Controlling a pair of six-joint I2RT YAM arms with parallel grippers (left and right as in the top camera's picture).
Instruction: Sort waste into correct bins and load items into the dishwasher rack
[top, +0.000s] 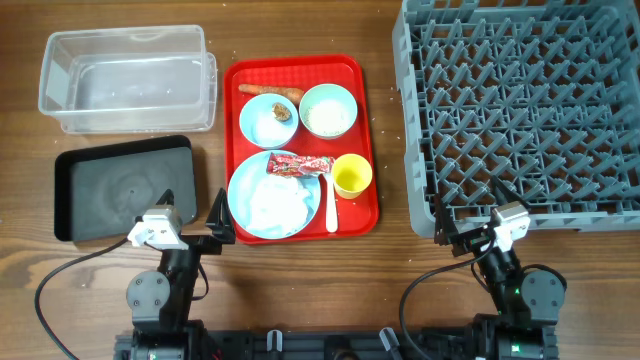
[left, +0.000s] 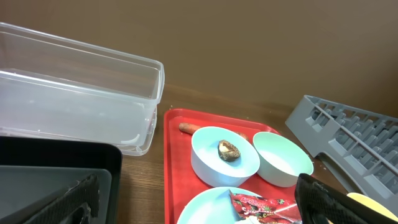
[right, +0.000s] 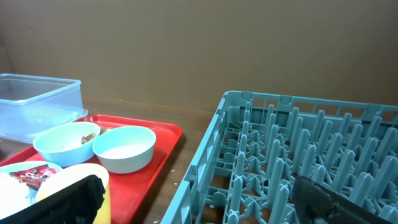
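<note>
On the red serving tray (top: 365, 130) lie an orange carrot (top: 270, 91), a blue bowl (top: 268, 125) holding a brown lump (top: 283, 112), a mint-white bowl (top: 328, 110) with white grains, a yellow cup (top: 351, 176), a white spoon (top: 331, 205) and a pale-blue plate (top: 240, 190) bearing a white napkin (top: 275, 200) and a red wrapper (top: 298, 164). The clear tub (top: 125, 80) and black tray (top: 120, 190) sit left. The grey rack (top: 520, 110) is right. My left gripper (top: 192, 215) is open and empty between black tray and plate. My right gripper (top: 470, 215) is open and empty at the rack's near edge.
The left wrist view shows the tub (left: 81, 93), the blue bowl (left: 214, 165), the wrapper (left: 261, 204) and the rack's corner (left: 348, 137). The right wrist view shows the rack (right: 298, 155), the mint-white bowl (right: 127, 148) and the yellow cup (right: 62, 180). Bare wooden table separates red tray and rack.
</note>
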